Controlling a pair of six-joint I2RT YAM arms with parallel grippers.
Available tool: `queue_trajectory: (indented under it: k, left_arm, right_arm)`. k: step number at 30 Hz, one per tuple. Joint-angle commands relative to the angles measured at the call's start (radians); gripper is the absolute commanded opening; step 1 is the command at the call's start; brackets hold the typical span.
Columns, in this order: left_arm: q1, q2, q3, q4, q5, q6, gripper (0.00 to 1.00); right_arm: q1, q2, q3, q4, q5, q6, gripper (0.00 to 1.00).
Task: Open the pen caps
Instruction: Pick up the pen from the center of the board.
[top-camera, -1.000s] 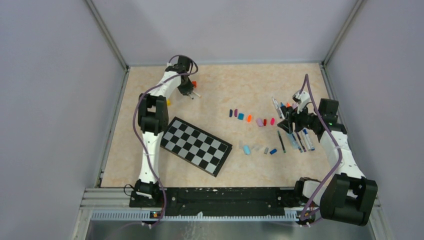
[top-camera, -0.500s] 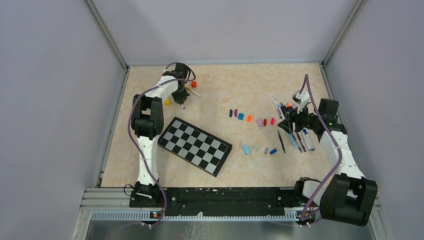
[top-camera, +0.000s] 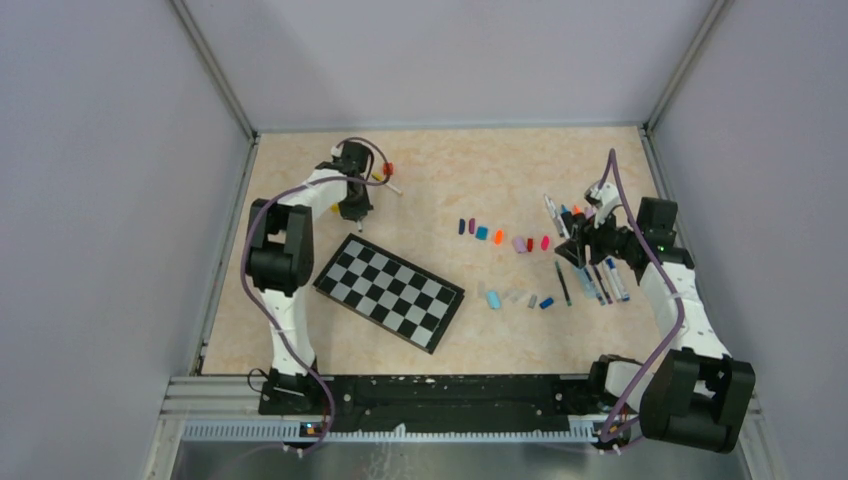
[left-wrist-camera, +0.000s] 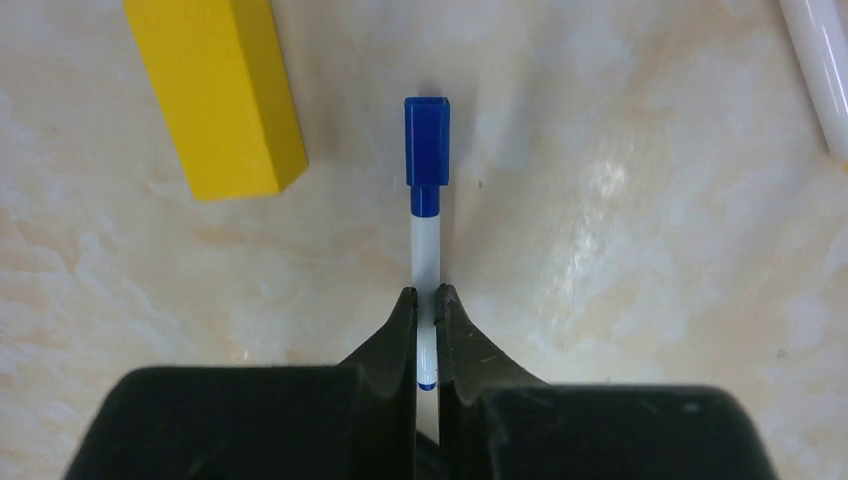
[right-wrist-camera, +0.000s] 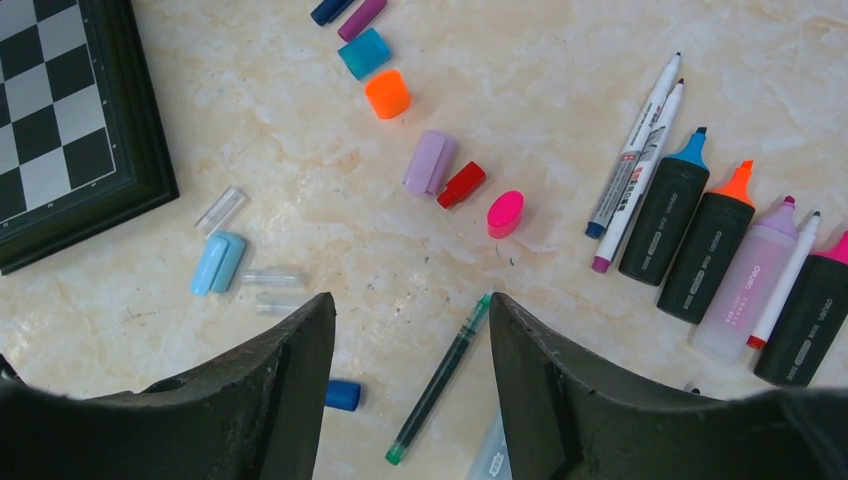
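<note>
From above, the left gripper (top-camera: 355, 208) hangs at the left of the table (top-camera: 440, 170), just beyond the chessboard (top-camera: 390, 292). A loose row of caps (top-camera: 498, 237) lies right of centre, and the right gripper (top-camera: 580, 250) hangs beside it, over the markers (top-camera: 600, 280). In the left wrist view the left gripper (left-wrist-camera: 425, 300) is clamped on the white barrel of a thin pen (left-wrist-camera: 427, 235). The pen's long axis runs straight away from the camera, and its blue cap (left-wrist-camera: 427, 140) sits on the far end, near a yellow block (left-wrist-camera: 220, 90). In the right wrist view the right gripper (right-wrist-camera: 410, 305) stands released, holding nothing. Below it lie a slanted green pen (right-wrist-camera: 440, 378), an orange cap (right-wrist-camera: 387, 93), a lilac cap (right-wrist-camera: 430, 162) and a pink cap (right-wrist-camera: 505, 213).
</note>
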Motion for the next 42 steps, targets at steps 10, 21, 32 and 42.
queue_trajectory:
  k: [10, 21, 32, 42]
  left_arm:
    - [0.005, -0.596, -0.559, 0.634, 0.508, 0.031, 0.0]
    - [-0.113, -0.957, -1.048, 1.288, 0.806, -0.3, 0.0]
    - [-0.42, -0.864, -0.982, 1.508, 0.619, -0.38, 0.0]
    - [-0.552, -0.737, -0.866, 1.549, 0.5, -0.39, 0.0]
  right_arm:
    - [-0.005, -0.062, -0.006, -0.068, -0.201, -0.134, 0.57]
    - [0.141, -0.022, 0.22, -0.375, -0.366, -0.265, 0.59]
    - [0.303, 0.076, 0.275, 0.079, -0.491, 0.447, 0.61]
    - [0.37, 0.074, 0.089, 0.539, -0.488, 0.831, 0.61]
